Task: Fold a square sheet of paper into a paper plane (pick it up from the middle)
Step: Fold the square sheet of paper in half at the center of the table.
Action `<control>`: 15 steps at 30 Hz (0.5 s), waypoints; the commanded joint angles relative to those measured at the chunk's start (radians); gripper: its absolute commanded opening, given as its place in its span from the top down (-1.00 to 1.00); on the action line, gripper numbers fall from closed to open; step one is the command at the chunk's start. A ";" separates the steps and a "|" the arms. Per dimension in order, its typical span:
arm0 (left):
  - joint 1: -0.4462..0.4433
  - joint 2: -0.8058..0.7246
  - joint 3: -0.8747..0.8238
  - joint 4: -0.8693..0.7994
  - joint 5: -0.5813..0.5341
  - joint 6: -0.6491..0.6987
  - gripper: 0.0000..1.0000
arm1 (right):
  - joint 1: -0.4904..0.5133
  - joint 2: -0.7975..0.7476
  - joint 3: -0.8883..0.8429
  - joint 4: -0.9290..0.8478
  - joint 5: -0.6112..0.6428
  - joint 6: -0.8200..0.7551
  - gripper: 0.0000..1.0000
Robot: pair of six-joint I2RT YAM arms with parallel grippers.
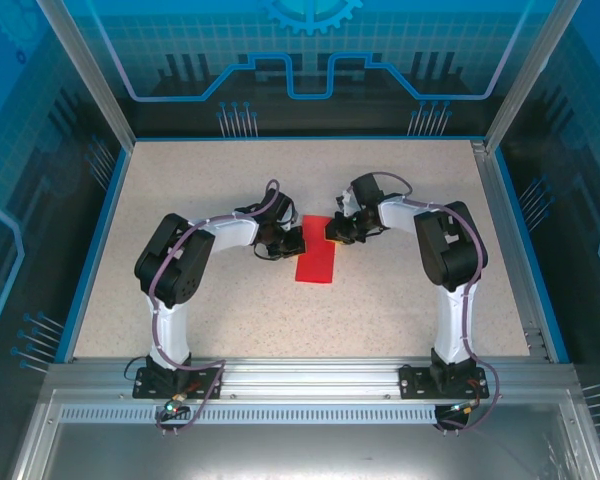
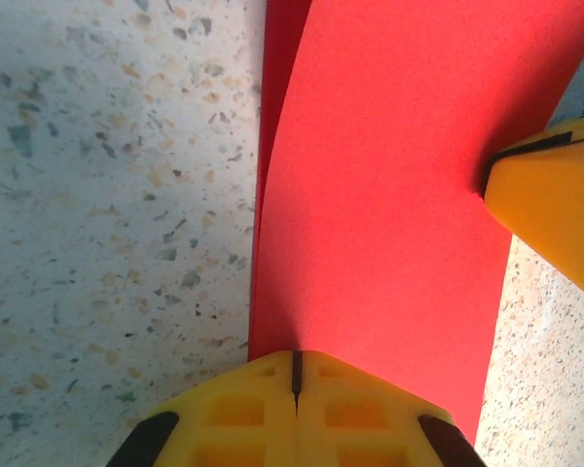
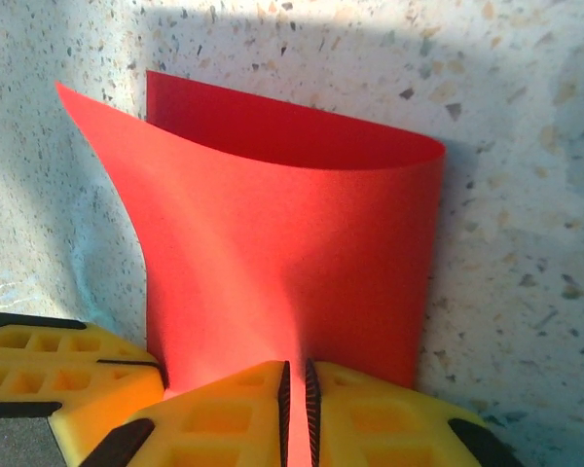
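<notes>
So the left gripper is clamping shut on the paper and the right gripper is part open around it. Probably holding the folded-over halves lined up for creasing.

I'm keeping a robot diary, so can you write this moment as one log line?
red paper sheet: curled over on table | left hand: shut on sheet | right hand: part open around sheet
</notes>
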State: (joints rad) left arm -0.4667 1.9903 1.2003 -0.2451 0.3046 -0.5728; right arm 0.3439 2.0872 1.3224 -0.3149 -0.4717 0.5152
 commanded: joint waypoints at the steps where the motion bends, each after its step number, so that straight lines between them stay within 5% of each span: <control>1: -0.002 0.048 -0.055 -0.111 -0.041 0.025 1.00 | -0.015 -0.042 0.028 -0.032 -0.030 0.011 0.69; 15: 0.000 0.049 -0.051 -0.111 -0.036 0.025 1.00 | -0.040 0.077 0.120 -0.055 -0.048 0.020 0.69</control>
State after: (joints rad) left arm -0.4667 1.9900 1.1995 -0.2447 0.3046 -0.5728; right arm 0.3130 2.1117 1.4330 -0.3244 -0.5266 0.5274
